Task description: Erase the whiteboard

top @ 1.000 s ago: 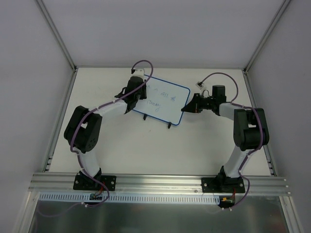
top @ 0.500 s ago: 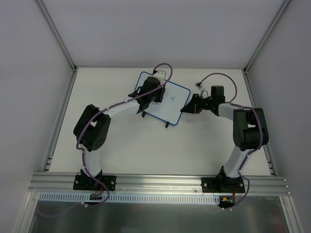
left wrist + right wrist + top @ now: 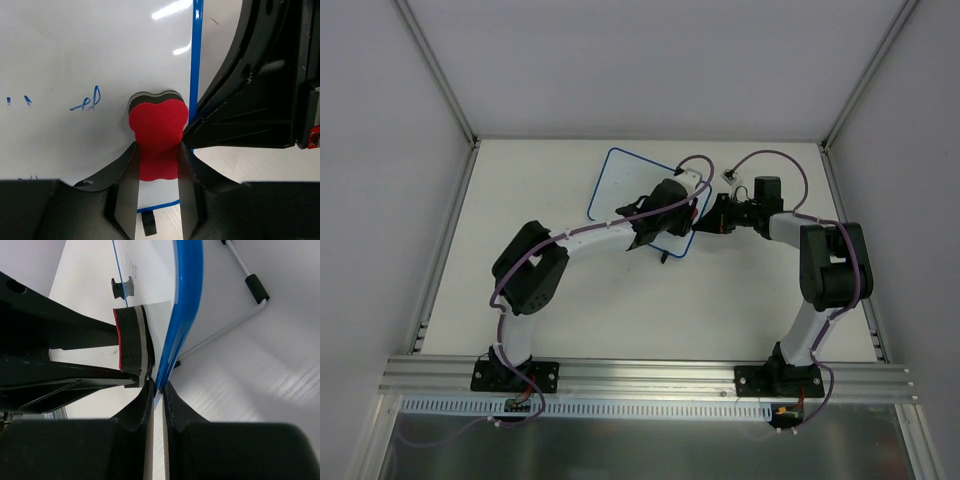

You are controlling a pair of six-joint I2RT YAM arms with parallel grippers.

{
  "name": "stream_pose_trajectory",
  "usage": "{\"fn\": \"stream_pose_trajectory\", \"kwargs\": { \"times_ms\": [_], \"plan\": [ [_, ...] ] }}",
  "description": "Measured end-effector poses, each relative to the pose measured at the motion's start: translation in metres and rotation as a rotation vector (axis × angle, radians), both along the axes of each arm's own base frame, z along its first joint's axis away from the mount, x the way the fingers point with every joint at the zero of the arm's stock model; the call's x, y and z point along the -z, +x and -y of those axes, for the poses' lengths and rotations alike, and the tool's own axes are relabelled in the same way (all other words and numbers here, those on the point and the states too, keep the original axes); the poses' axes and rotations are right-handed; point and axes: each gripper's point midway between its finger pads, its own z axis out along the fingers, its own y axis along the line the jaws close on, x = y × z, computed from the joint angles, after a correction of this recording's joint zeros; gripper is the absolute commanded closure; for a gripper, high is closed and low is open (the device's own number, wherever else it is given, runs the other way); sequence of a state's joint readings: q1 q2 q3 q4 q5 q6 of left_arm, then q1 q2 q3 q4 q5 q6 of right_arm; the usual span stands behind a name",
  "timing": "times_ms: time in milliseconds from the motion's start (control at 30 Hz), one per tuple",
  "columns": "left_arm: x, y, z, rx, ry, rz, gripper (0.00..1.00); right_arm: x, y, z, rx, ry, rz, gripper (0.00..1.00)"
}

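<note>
The whiteboard (image 3: 620,185), white with a thin blue frame, stands tilted at the back middle of the table. My left gripper (image 3: 682,205) is shut on a red eraser block (image 3: 157,127) and presses it on the board's face by the right edge (image 3: 196,75). A few blue marks (image 3: 85,100) show left of the eraser. My right gripper (image 3: 704,222) is shut on the board's blue right edge (image 3: 186,310). The eraser also shows edge-on in the right wrist view (image 3: 131,342). A black foot (image 3: 149,223) shows under the board's lower edge.
The board's wire stand (image 3: 235,315) rests on the white table behind it. Metal frame posts (image 3: 435,70) and grey walls bound the table on three sides. An aluminium rail (image 3: 650,375) runs along the near edge by the arm bases.
My left gripper has swept the eraser from the board's left side across to its right edge. Most of the handwriting is gone. The right arm has held still.
</note>
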State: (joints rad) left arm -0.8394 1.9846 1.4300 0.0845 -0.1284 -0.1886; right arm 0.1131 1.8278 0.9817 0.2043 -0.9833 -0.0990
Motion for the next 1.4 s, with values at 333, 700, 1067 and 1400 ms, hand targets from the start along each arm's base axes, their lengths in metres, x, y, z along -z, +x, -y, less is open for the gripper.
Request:
{"fn": "stream_pose_trajectory", "kwargs": {
  "times_ms": [333,700,1067,1400],
  "plan": [
    [-0.006,0.035,-0.057,-0.157,-0.038,-0.055,1.00,0.000,-0.001,-0.001,0.001,-0.004,0.019,1.00],
    [-0.008,0.080,-0.137,-0.321,-0.015,-0.067,1.00,-0.002,-0.004,-0.003,-0.004,-0.004,0.028,1.00],
    [-0.001,0.104,-0.206,-0.465,0.002,-0.109,1.00,-0.003,-0.007,-0.006,-0.020,0.004,0.026,1.00],
    [0.007,0.103,-0.214,-0.480,0.020,-0.118,1.00,-0.004,-0.012,-0.007,-0.036,0.015,0.018,1.00]
  ]
}}
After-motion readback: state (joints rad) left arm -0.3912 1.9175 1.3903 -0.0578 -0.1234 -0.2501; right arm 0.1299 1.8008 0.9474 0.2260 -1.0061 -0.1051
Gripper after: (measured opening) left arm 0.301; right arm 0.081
